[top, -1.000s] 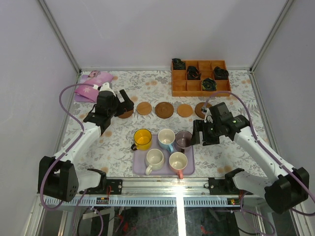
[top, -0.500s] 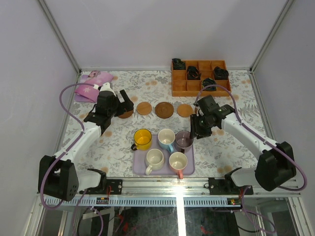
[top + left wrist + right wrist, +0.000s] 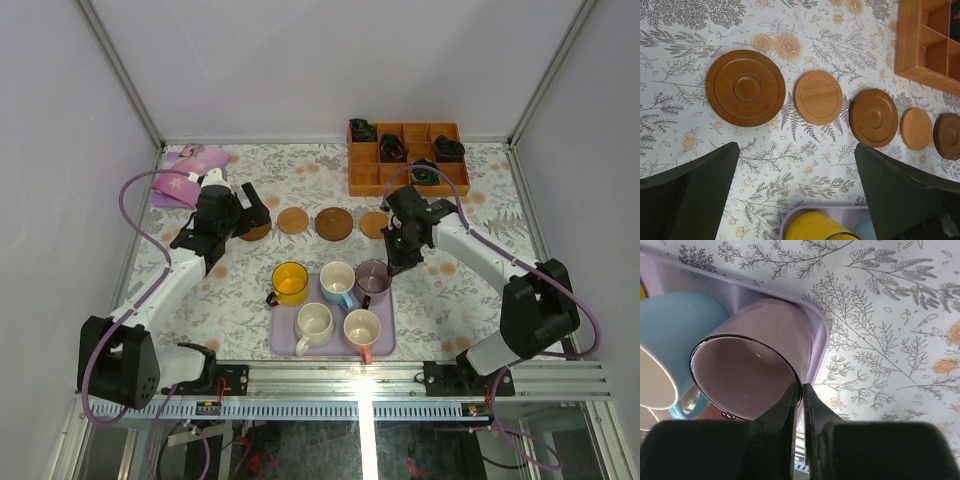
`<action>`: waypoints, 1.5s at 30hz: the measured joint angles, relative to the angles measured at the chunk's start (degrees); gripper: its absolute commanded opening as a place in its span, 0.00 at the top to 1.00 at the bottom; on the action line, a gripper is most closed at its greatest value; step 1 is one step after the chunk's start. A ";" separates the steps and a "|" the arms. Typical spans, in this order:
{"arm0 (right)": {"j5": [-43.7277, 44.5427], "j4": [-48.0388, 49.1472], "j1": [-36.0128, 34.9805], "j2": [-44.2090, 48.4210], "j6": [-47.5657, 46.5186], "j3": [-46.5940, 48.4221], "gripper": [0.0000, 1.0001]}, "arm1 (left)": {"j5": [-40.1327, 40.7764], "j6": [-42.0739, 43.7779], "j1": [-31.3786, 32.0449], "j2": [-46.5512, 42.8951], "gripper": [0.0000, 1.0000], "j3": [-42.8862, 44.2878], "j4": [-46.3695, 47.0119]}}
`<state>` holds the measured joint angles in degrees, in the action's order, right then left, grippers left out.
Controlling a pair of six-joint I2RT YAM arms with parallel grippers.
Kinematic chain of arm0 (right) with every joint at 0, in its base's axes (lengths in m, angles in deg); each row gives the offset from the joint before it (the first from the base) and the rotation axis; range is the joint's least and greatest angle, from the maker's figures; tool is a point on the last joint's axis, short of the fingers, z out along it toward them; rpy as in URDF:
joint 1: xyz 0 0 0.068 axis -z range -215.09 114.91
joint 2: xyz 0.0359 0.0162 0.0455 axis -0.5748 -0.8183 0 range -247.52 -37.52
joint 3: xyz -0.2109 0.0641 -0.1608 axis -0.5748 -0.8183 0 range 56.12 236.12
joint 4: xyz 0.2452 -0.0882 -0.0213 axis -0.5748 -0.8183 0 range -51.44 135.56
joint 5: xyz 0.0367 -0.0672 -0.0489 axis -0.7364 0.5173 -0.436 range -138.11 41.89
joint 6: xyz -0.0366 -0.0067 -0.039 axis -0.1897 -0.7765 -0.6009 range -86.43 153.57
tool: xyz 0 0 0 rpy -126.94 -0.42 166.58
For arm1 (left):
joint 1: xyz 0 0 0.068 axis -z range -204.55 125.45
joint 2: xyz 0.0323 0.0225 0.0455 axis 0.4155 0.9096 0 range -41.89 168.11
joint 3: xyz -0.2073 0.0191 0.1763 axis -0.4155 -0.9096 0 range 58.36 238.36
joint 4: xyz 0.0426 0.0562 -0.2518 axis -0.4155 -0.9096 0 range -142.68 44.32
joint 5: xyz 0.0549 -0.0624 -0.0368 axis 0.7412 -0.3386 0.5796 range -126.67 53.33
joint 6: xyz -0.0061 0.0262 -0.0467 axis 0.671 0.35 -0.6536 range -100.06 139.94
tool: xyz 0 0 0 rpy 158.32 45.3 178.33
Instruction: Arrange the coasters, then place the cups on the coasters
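From above, my left fingers point(image 3: 256, 205) hang spread wide over the left end of the coaster row, holding nothing. Coasters point(image 3: 334, 223) lie in a line across the floral table point(image 3: 240, 290). I count four here; my right arm covers the spot past them. My right fingers point(image 3: 392, 262) are down at the right rim of the greyish-purple cup point(image 3: 372, 283). That cup sits in the back row of the lavender tray point(image 3: 283, 345) with the light blue cup point(image 3: 338, 280) and the yellow cup point(image 3: 290, 283). The cream cup point(image 3: 314, 323) and pink cup point(image 3: 361, 328) are in front. An orange-brown box point(image 3: 364, 177) is at the back, right of centre.

Left wrist: both fingers far apart at the bottom corners, nothing between them. Five coasters in a row, none touching: dark grooved, tan, dark, tan, dark. The yellow cup's top is at the bottom edge.

Right wrist: fingers nearly pressed together, pinching the greyish-purple cup's wall, one inside the rim, one outside. The cup is at the tray's corner, just beside the light blue cup. Cannot tell if it is lifted.
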<state>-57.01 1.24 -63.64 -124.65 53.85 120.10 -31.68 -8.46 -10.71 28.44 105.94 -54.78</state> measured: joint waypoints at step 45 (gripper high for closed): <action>6.32 1.97 -12.24 17.00 2.54 -7.02 0.23 | -0.09 3.41 -0.02 5.18 0.00 3.58 0.20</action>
<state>-50.70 3.21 -75.88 -107.65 56.38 113.09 -31.77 -5.05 -10.73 33.62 109.52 -54.58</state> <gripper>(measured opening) 0.787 0.996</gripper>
